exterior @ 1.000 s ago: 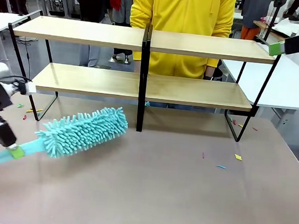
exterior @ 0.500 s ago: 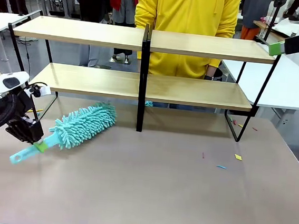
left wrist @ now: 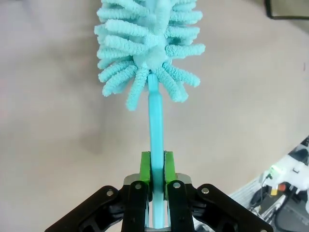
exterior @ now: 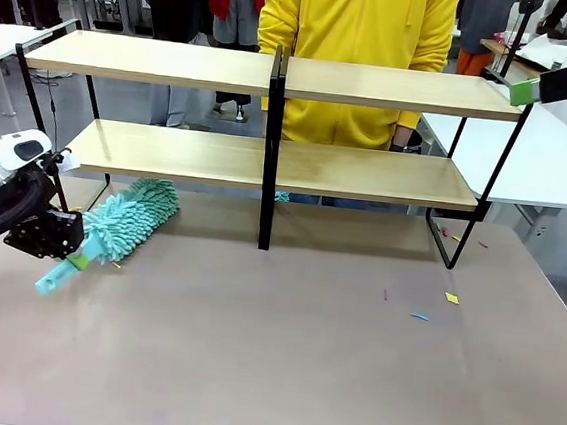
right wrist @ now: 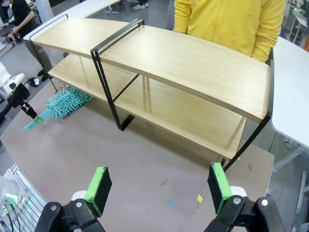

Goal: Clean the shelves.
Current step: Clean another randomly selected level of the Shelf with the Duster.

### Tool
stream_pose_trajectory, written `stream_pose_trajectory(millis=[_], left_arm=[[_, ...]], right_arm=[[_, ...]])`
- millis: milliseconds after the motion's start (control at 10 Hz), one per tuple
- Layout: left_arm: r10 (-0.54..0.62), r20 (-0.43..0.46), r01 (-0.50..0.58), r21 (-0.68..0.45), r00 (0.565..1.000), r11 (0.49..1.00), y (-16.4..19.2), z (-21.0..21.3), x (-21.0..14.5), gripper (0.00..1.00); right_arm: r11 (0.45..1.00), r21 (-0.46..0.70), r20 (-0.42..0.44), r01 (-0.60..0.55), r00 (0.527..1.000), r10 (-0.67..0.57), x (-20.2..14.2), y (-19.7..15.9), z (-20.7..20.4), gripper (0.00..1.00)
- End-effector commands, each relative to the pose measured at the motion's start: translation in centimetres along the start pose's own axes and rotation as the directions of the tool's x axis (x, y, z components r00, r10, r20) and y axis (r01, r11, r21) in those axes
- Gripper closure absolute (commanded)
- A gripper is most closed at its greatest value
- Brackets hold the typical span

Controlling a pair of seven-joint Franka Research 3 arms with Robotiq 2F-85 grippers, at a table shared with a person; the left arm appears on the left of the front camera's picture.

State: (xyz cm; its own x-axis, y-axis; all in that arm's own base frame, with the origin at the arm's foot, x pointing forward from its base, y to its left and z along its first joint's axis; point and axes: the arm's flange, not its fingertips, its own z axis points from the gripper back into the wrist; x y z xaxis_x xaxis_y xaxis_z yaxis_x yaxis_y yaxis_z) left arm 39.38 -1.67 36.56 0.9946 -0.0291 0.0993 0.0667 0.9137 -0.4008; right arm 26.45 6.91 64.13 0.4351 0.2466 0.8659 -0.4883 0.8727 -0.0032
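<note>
The two matching two-tier shelves (exterior: 276,76), light wooden boards on thin black metal frames, are set side by side along the far half of the beige tabletop (exterior: 300,355), toward 12 o'clock in the front view, and together they span nearly its width. Their boards are seen bare. A person in a yellow hooded top (exterior: 355,39) is stood just behind them.

At about 9 o'clock in the front view, the left gripper (exterior: 76,257) is clenched on the pale turquoise plastic handle of a fluffy turquoise microfibre duster (exterior: 127,220). In the left wrist view, the green pads (left wrist: 146,169) are pressed against both sides of the handle, and the duster's head (left wrist: 147,46) is pointed away toward 12 o'clock over the tabletop. In the front view the head is aimed toward 2 o'clock, its tip lying below the front edge of the left rack's lower board; whether it touches the table cannot be told.

The right gripper (right wrist: 157,186) is held high above the table, its fingers released and spread wide with nothing between them. Small coloured scraps (exterior: 451,298) are scattered on the tabletop toward 3 o'clock.
</note>
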Motion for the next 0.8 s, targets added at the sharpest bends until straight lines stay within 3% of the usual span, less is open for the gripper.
stream_pose_trajectory(millis=[0,300,400,500,600,700], left_arm=[[0.064,-0.016,-0.063,0.057,0.998,0.996,0.8,1.4,-3.9,0.88],[0.167,-0.076,-0.156,0.13,0.983,0.979,3.2,3.7,-7.1,0.88],[0.147,-0.183,-0.124,0.128,0.972,0.984,3.7,4.6,-9.0,0.88],[0.039,-0.341,-0.017,0.067,0.939,0.998,4.2,5.9,-11.4,0.88],[-0.086,-0.468,0.08,-0.033,0.879,0.996,4.9,8.0,-13.9,0.88],[-0.161,-0.515,0.131,-0.093,0.842,0.987,5.5,9.7,-15.7,0.88]], right_arm=[[1.0,0.003,0.003,0.005,1.0,-0.005,0.0,-0.1,0.0,0.0],[1.0,0.003,0.003,0.005,1.0,-0.005,0.0,-0.1,0.0,0.0],[1.0,0.003,0.003,0.005,1.0,-0.005,0.0,-0.1,0.0,0.0],[1.0,0.003,0.003,0.005,1.0,-0.005,0.0,-0.1,0.0,0.0],[1.0,0.003,0.003,0.005,1.0,-0.005,0.0,-0.1,0.0,0.0],[1.0,0.003,0.003,0.005,1.0,-0.005,0.0,-0.1,0.0,0.0]])
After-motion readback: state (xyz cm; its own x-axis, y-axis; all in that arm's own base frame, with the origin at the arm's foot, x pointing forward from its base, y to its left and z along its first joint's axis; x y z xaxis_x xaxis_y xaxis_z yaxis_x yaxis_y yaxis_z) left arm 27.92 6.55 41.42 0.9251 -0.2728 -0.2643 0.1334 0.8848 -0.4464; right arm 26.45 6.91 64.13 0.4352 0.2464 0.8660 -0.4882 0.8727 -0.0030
